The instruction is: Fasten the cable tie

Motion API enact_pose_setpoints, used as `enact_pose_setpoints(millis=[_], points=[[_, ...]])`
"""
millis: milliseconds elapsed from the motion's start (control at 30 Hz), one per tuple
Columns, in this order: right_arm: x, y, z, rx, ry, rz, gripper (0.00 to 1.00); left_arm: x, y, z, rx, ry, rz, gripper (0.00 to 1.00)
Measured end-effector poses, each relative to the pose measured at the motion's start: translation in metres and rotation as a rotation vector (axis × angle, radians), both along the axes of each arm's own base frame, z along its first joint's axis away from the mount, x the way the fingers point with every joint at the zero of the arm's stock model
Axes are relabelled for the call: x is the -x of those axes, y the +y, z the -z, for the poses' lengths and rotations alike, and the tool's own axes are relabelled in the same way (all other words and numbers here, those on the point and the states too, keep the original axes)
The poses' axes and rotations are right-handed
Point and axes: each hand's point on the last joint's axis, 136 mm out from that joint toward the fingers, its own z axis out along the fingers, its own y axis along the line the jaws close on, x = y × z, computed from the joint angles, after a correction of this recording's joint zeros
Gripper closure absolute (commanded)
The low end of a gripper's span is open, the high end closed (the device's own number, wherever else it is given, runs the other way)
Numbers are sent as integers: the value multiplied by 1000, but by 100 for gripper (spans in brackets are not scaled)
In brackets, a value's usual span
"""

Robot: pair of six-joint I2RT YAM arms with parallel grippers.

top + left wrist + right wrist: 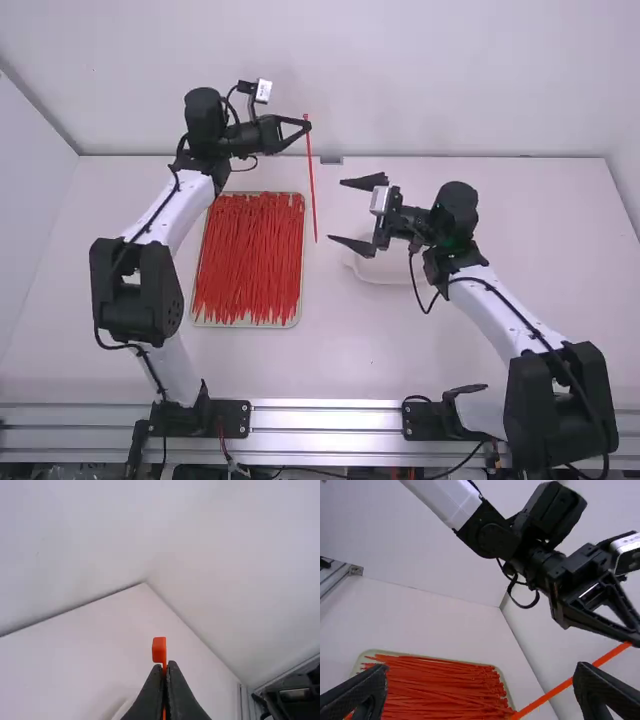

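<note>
The cable tie (311,185) is being pinched near its head by the left gripper (305,125), whose fingers (172,690) are being pressed together on the orange strap. In the left wrist view the square head (159,650) is being shown just beyond the fingertips of the left gripper (164,672), while the rest of the strap is being let slant out toward the front from that gripper, above the table (500,200).

The right gripper (340,212) is being held with its jaws spread wide and with nothing between them. It is being pointed toward the slanting strap, whose lower end is being held just in front of its opening, apart from both fingers. In the right wrist view the strap (570,680) is being seen slanting across the gap of the right gripper (481,669), with the left gripper (632,640) above it.

A pile of cable ties (250,258) is being carried on a tray (245,325) lying below the left gripper and off to the side of the right gripper's open jaws.
</note>
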Motion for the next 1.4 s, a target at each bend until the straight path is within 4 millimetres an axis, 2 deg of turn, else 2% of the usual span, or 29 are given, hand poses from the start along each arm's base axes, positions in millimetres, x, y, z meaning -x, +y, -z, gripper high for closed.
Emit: enact_pose_setpoints(millis=[100,167,233,400,600,733,1033,1200,1400], points=[[0,-1,3,13,-48,3,2,-4,2,15,3,66,-6,98],[3,0,12,33,-103,-1,2,-6,4,31,5,145,-10,98],[9,3,23,55,-160,-14,2,-7,4,40,8,188,-8,98],[24,10,47,111,-349,-52,2,-2,1,47,31,248,37,98],[41,14,73,173,-627,-95,2,16,-6,42,78,336,143,98],[45,16,75,182,-745,-103,2,23,-9,42,106,419,182,98],[53,15,75,181,-965,-94,2,37,-10,57,160,714,198,98],[57,14,75,172,-1021,-83,1,40,-15,58,164,745,208,98],[62,12,81,178,-1069,-80,2,49,-36,58,152,770,251,98]])
